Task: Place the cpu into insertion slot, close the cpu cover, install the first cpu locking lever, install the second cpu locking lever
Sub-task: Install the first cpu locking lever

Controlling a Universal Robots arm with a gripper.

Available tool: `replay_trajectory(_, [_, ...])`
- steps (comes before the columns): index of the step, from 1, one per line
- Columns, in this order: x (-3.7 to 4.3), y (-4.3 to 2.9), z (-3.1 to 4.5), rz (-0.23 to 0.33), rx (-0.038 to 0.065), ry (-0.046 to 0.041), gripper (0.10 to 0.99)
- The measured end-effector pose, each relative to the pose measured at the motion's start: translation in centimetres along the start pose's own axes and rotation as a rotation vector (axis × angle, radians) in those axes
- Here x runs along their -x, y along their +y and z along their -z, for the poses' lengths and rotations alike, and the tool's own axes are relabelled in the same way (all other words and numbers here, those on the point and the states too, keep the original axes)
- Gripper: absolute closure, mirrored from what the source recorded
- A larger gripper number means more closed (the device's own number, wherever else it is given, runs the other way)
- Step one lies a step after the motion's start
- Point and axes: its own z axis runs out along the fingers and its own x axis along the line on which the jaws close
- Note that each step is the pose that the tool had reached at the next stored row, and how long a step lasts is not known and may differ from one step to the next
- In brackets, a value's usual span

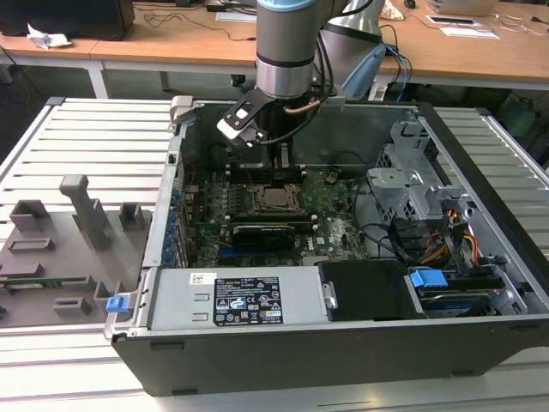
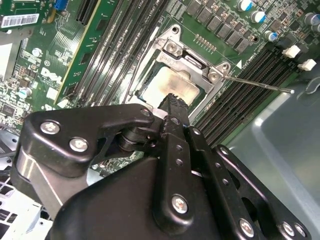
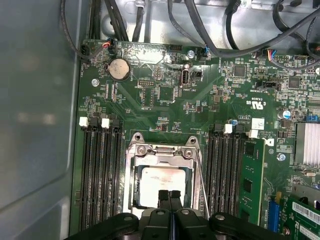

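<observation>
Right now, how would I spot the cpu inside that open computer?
Inside the computer case, find the green circuit board. Under the tool sits a metal-framed socket flanked by long black memory slots; the cpu is the dull silvery square in its middle.

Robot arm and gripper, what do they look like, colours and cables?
The arm is a silver-grey cylinder with a light-blue band and a black ring; thin cables loop beside its wrist. The gripper is matte black, built of jointed links with silver screws, ending in two narrow ribbed fingers.
</observation>
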Motion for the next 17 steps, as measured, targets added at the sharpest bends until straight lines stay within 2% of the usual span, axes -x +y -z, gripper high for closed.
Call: replay_trajectory(17, [0.05, 0.07, 2.74, 0.000, 0.000, 0.0000, 0.980])
